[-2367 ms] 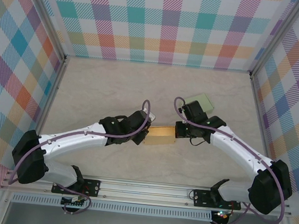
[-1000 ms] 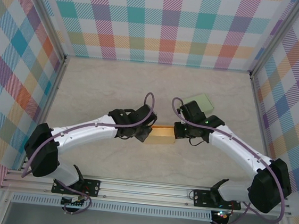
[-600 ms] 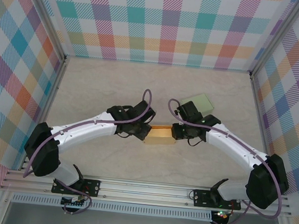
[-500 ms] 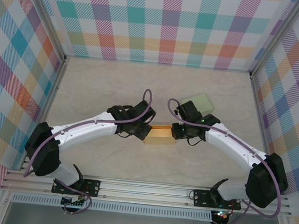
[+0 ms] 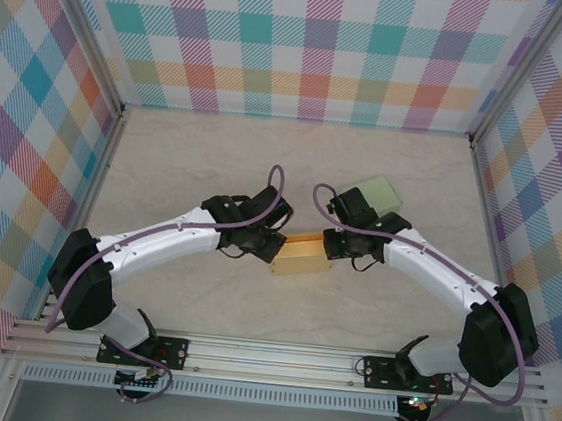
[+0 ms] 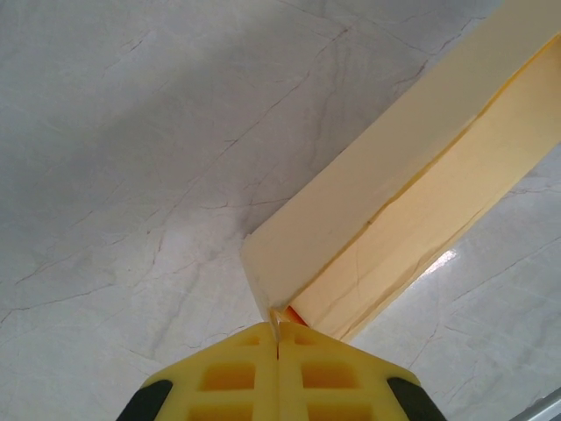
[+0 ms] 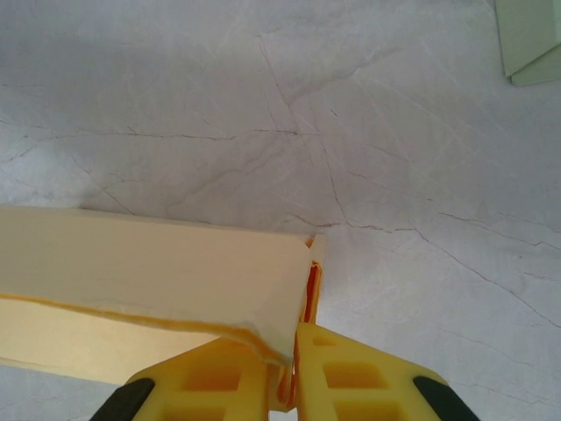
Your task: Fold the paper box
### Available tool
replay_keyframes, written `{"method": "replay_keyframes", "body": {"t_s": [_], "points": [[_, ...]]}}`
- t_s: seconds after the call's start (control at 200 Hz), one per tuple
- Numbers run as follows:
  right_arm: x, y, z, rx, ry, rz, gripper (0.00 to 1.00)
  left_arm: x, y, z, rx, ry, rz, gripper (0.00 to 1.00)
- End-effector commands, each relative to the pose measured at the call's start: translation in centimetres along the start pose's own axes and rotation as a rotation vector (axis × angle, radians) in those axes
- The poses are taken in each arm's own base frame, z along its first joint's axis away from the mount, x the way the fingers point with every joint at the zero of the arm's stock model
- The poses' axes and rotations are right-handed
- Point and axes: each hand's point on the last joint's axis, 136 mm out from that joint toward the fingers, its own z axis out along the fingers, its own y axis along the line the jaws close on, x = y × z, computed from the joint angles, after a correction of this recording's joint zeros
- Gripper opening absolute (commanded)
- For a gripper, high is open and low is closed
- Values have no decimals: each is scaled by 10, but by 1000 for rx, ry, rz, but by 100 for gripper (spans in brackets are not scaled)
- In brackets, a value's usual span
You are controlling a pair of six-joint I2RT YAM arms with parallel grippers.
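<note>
The box (image 5: 302,254) seems light, thin and easy to crease, so the left gripper (image 6: 279,331) clenches one end edge and the right gripper is part open around the other.

Tally on the table (image 5: 186,160): one, one, two.
One tan paper box (image 5: 301,256); one pale green box beyond the tan box's right end; two grippers, left gripper (image 5: 273,250) and right gripper (image 5: 329,248), one at each box end.
</note>
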Motion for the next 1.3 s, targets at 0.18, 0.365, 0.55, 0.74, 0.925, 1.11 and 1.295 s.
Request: {"method": "replay_keyframes", "body": {"t_s": [0.18,0.365,0.55,0.74,0.925,1.11,1.295], "points": [[10,7,3,-12,32,-34,14,-23,-22,-3,128,-102,-131,2],[11,7,3,-8,32,-37,13,-18,-22,2,138,-96,-164,2],[11,7,2,-6,29,-37,13,-14,-22,8,145,-93,-187,2],[11,8,4,-6,32,-39,13,-19,-26,5,165,-109,-192,2],[11,8,6,-6,37,-38,13,-21,-30,4,186,-108,-188,2],[11,9,7,-7,40,-40,13,-25,-32,3,192,-115,-191,2],[12,8,8,-5,42,-40,12,-31,-33,-3,200,-133,-186,2]]}}
